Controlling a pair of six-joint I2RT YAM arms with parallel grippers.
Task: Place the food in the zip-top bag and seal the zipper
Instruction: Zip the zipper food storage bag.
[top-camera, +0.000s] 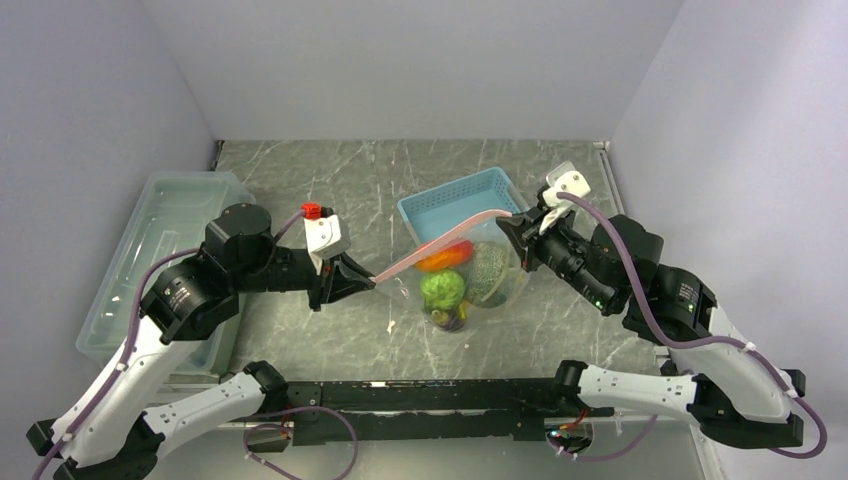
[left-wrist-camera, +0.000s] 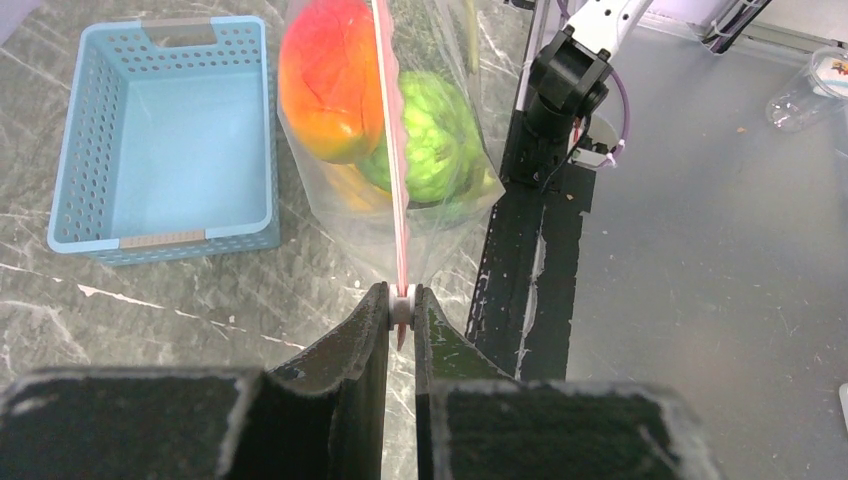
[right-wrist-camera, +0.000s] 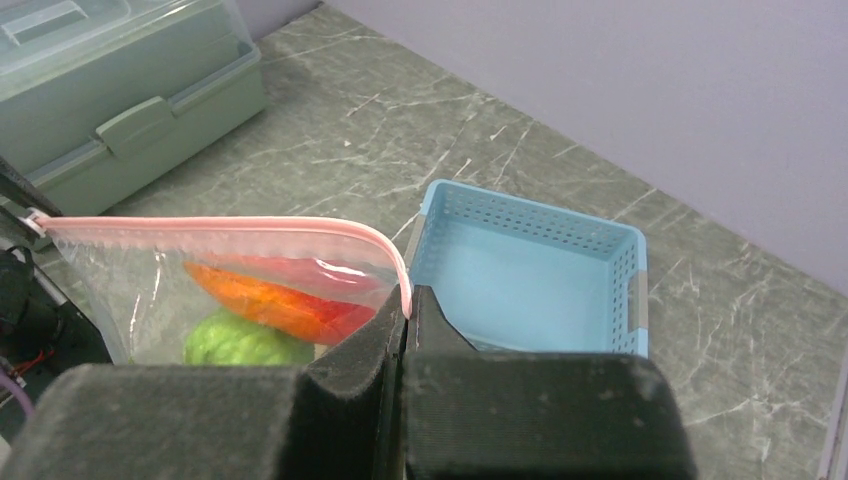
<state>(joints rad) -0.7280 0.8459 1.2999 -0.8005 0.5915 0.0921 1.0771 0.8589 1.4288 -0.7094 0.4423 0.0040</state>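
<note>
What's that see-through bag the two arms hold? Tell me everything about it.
The zip-top bag is clear, floppy plastic with a pink zipper strip along its mouth. The left gripper pinches one end of the strip, the right gripper the other, stretching it between them beside the blue basket. A red-orange fruit and a lime-green fruit sag inside.
</note>
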